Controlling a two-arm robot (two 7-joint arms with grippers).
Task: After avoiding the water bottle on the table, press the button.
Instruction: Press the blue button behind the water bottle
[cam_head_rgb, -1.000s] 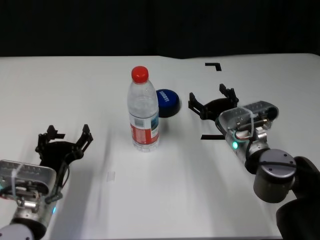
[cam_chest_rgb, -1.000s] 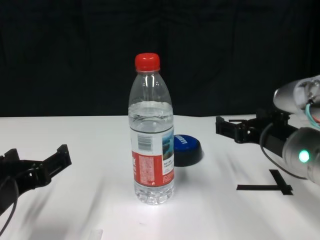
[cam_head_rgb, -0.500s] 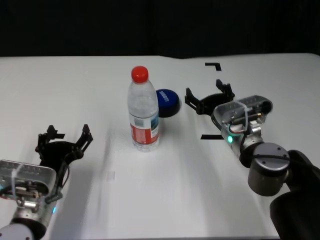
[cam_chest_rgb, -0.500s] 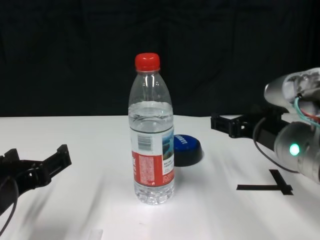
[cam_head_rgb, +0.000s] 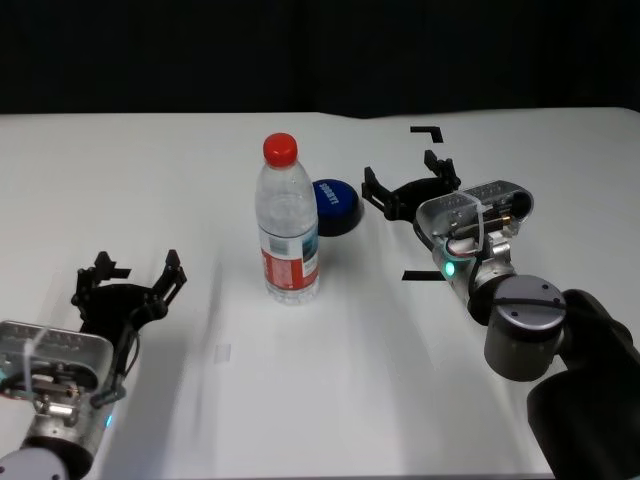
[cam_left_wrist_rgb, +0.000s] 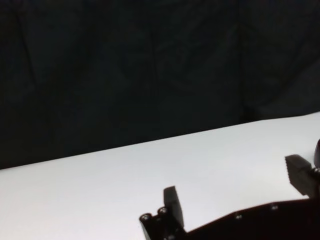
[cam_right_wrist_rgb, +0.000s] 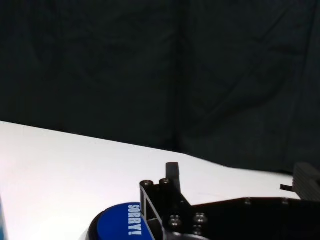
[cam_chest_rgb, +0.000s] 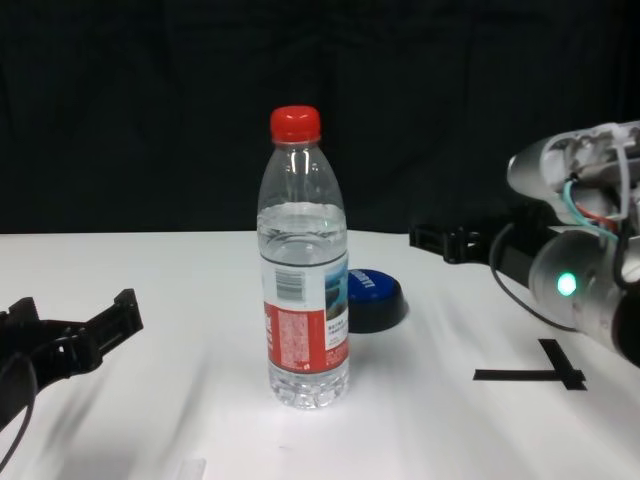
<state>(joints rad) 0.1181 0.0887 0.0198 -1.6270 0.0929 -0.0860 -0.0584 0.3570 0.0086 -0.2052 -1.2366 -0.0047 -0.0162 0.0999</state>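
Blue dome button (cam_head_rgb: 335, 204), behind the clear red-capped water bottle (cam_head_rgb: 287, 222), has been neared from 3 o'clock by the spread, empty right gripper (cam_head_rgb: 410, 183).

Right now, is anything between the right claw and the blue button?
No. The head view shows only bare table between the right claw and the button.
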